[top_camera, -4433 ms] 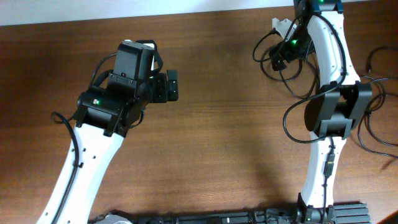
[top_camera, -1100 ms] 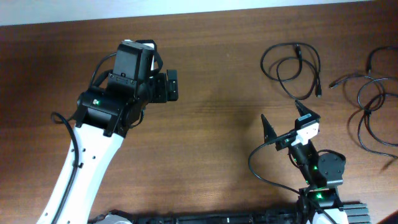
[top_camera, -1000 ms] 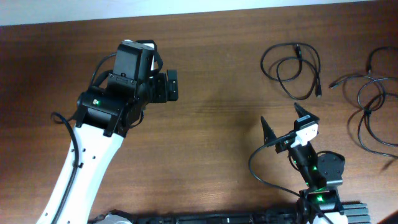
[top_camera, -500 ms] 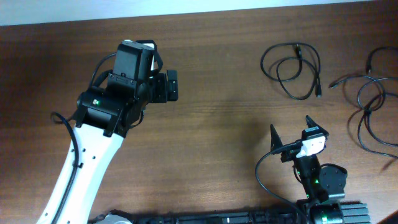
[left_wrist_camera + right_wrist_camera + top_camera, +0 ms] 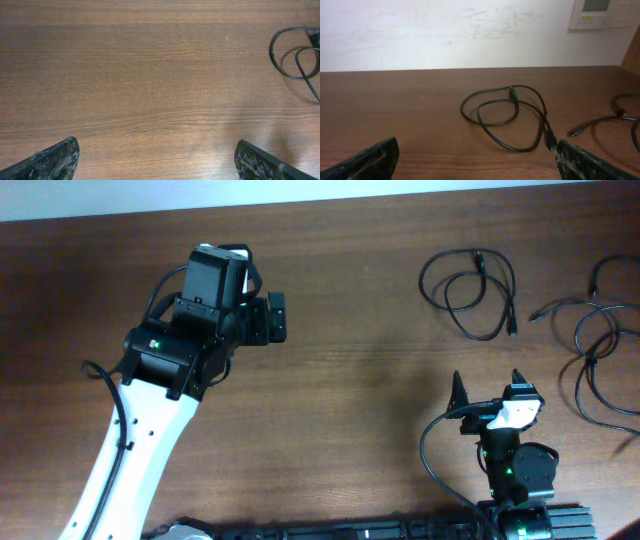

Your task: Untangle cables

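A black cable lies in loose overlapping loops at the back right of the table, alone. In the right wrist view the same cable rests ahead of my right gripper, whose fingers are spread wide with nothing between them. Seen from overhead, the right gripper hovers near the front edge, well short of the loops. My left gripper hangs open over bare wood at the left; its wrist view catches only a curve of the cable at the far right edge.
More black cables lie tangled at the table's right edge, with one end of these cables showing in the right wrist view. A white wall with a control panel stands behind the table. Brown wood spans the middle.
The right arm has pulled back from the far cable to the front edge, leaving the cable lying on the table. Over the last second it swung slightly to the right. The left arm is still.
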Robot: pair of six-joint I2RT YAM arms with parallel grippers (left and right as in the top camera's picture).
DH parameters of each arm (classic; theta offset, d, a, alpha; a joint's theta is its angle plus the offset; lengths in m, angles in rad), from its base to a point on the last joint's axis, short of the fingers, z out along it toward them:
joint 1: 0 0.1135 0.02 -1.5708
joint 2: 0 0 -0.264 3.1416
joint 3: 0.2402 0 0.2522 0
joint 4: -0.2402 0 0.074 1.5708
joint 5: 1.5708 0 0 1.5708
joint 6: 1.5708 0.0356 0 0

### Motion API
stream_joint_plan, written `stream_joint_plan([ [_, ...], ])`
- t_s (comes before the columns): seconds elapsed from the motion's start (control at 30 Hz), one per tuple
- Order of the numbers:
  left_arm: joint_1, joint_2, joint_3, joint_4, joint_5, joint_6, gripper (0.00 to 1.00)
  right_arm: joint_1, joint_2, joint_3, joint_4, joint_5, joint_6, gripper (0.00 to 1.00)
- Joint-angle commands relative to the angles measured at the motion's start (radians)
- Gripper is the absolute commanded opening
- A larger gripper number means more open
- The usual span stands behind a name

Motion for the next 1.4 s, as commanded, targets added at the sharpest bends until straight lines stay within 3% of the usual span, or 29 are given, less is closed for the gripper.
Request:
stream_joint_plan([
  [0.0,0.002,-0.015,0.007,0.001,0.0,0.012,0.99,0.004,-0.011,-0.005,-0.005,0.031,0.015,0.99],
  [1.07,0.002,-0.019,-0.041,-0.013,-0.028,0.012,0.99,0.003,-0.01,-0.005,-0.005,0.031,0.015,0.99],
  [1.2,0.002,-0.038,-0.151,0.09,-0.035,0.012,0.99,0.003,-0.01,-0.005,-0.005,0.031,0.015,0.99],
  [1.37,0.002,-0.108,-0.463,0.432,-0.029,0.012,0.99,0.003,-0.01,-0.005,-0.005,0.031,0.015,0.99],
])
